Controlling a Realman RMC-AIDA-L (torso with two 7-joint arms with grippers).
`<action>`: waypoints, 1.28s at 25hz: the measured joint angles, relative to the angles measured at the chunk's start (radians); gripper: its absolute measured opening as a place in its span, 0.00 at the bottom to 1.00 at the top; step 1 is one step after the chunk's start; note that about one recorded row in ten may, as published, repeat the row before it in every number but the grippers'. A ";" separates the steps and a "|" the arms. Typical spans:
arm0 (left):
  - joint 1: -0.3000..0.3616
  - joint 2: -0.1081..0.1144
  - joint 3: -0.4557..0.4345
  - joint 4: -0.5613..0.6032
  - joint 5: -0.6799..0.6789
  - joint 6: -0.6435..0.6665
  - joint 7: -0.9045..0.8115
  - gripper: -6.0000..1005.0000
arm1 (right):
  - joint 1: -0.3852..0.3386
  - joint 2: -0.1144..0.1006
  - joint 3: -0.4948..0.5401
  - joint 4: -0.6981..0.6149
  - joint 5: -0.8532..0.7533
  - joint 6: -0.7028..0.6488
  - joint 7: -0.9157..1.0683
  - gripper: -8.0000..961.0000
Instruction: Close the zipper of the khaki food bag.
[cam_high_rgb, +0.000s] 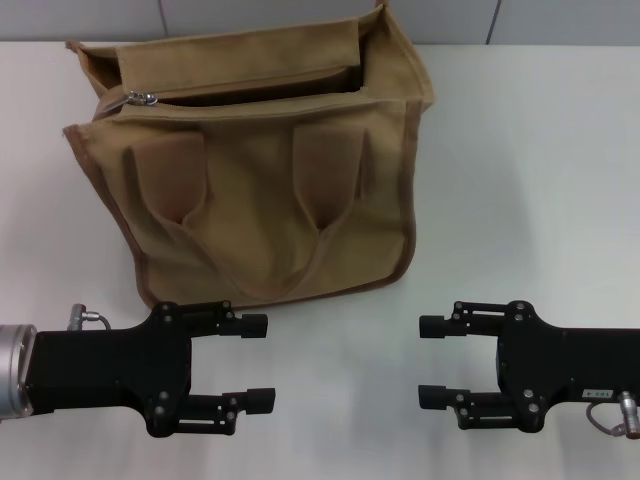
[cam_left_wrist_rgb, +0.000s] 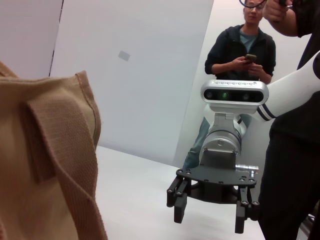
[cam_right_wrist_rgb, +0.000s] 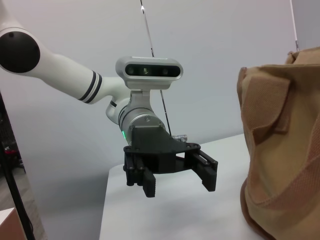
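Plain white table (cam_high_rgb: 540, 180), smooth top, that's what everything sits on. The only thing actually resting on it is the khaki food bag (cam_high_rgb: 260, 210), standing upright toward the back, a bit left of center. Its base sits flat on the surface, with the handles facing the front edge.

The head camera looks forward and steeply down from above onto a white table (cam_high_rgb: 520, 150), taking in the whole khaki food bag (cam_high_rgb: 260, 190) at the far side. Each wrist camera sits low near the tabletop, facing sideways across it: the left one sees the right gripper (cam_left_wrist_rgb: 212, 212), the right one sees the left gripper (cam_right_wrist_rgb: 177, 182). All views share the bag.
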 joint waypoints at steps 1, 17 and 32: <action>0.000 0.000 0.000 0.000 0.000 0.000 0.000 0.75 | -0.002 0.000 0.002 -0.001 0.000 -0.001 0.000 0.74; -0.001 -0.006 -0.002 0.002 0.000 -0.012 0.000 0.75 | -0.006 0.000 0.006 0.000 0.000 -0.005 0.000 0.74; -0.013 -0.059 -0.196 -0.001 -0.093 0.194 0.042 0.75 | -0.006 0.000 0.008 0.001 0.002 -0.007 0.000 0.74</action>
